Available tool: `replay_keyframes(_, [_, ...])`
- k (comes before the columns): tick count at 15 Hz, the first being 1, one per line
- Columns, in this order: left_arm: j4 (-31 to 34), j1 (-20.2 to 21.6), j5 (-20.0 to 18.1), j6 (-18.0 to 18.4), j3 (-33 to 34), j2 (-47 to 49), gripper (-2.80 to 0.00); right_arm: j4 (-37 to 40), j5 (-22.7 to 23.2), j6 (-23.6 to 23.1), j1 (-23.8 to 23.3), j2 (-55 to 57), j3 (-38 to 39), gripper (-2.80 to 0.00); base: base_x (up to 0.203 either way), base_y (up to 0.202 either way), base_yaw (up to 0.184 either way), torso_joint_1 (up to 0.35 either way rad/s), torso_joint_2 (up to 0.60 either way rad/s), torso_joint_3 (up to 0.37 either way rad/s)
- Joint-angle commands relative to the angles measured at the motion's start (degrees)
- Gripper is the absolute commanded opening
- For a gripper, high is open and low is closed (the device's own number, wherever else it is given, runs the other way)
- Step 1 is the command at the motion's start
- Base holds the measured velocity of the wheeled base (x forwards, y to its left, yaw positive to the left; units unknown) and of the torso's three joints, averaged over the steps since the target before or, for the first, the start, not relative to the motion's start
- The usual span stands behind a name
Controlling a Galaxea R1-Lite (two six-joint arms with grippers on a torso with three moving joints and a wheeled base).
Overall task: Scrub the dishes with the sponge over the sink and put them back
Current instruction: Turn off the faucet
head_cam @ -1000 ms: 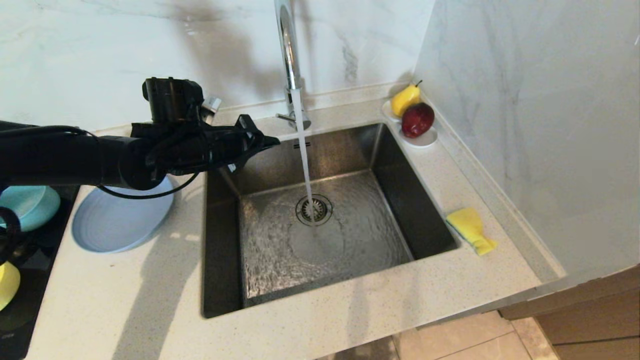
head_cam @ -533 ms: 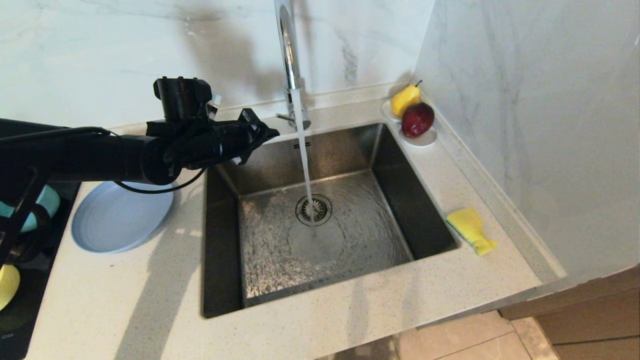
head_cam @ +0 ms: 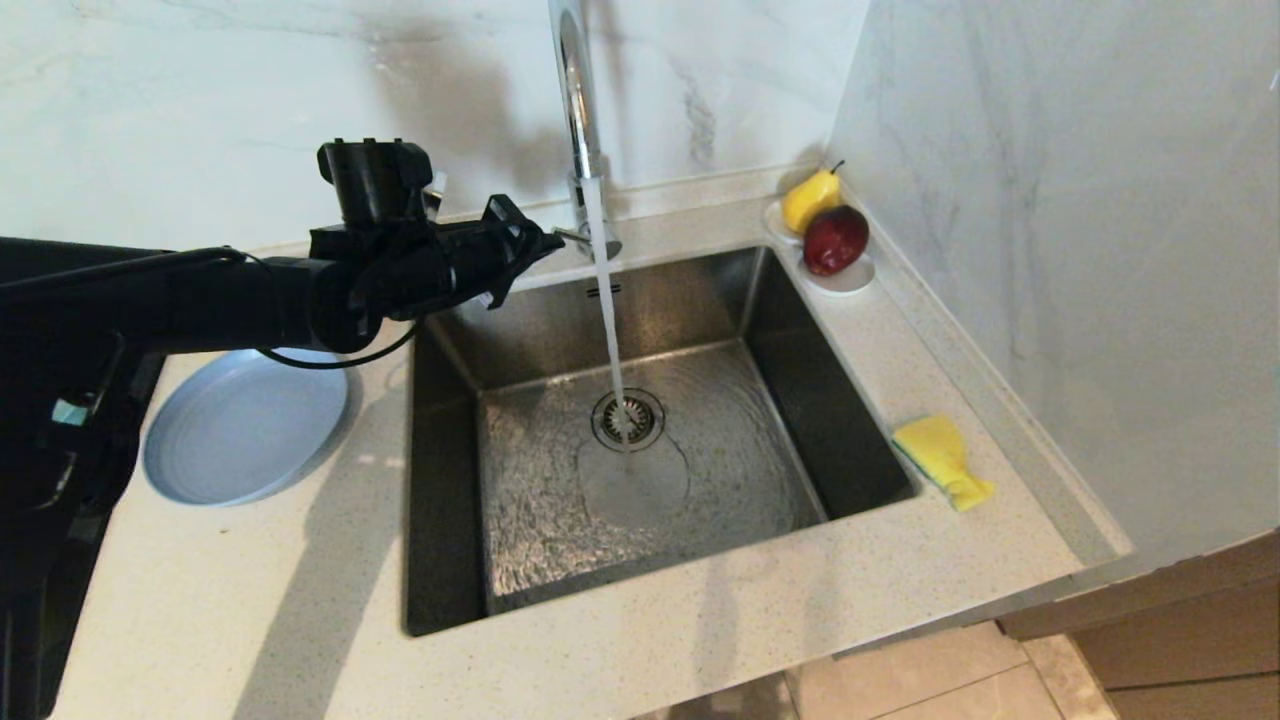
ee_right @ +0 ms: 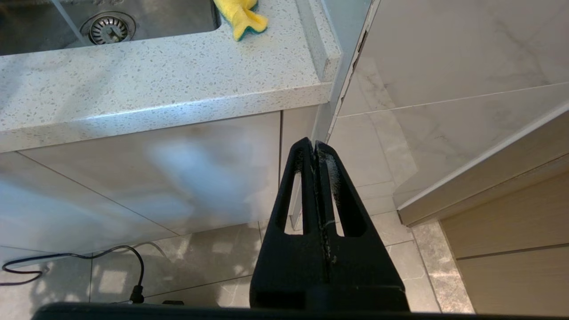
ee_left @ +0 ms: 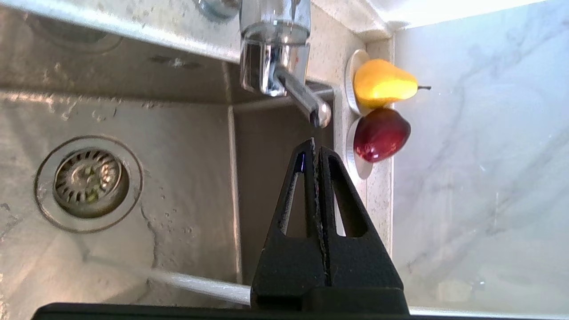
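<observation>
White marble walls back a speckled worktop [head_cam: 250, 600] whose steel sink [head_cam: 450, 470] takes a running stream from the chrome faucet [head_cam: 578, 110], with the grey-blue plate [head_cam: 240, 430] lying to its left and the yellow sponge [head_cam: 942, 458] on the rim to its right, well apart from both arms. Reaching level over the sink's back left corner, the left end effector [head_cam: 548, 243] has its fingers pressed together on nothing, tips just short of the faucet's lever [ee_left: 306, 100]. Below the worktop's edge the right end effector [ee_right: 314, 149] hangs parked over the floor, likewise closed and empty.

White marble walls [head_cam: 200, 110], speckled countertop [head_cam: 250, 600], beige floor tiles [head_cam: 960, 680], wood cabinet [head_cam: 1190, 640]
</observation>
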State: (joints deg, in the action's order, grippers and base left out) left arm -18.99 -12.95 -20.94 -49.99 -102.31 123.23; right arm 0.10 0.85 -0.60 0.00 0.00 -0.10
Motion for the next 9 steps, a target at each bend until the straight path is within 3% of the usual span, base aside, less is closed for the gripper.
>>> replay_keyframes(1, [-0.1,-0.06,0.45,-0.33,-2.57,2.34,-2.8,-0.01,0.03,-0.02,0.0,0.09,0.01,-2.8,0.0,0.0,0.0,0.0,0.0,0.0])
replay_keyframes(6, [-0.26,-0.06,1.96,-0.28,-5.5,5.0,-2.8,-0.01,0.03,-0.02,0.0,0.09,0.01,-2.8,0.0,0.0,0.0,0.0,0.0,0.0])
replay_keyframes(9, [-4.17,-0.05,2.25,-0.35,-5.48,5.51,-2.8,-0.01,0.03,-0.02,0.0,0.09,0.01,-2.8,0.0,0.0,0.0,0.0,0.0,0.0])
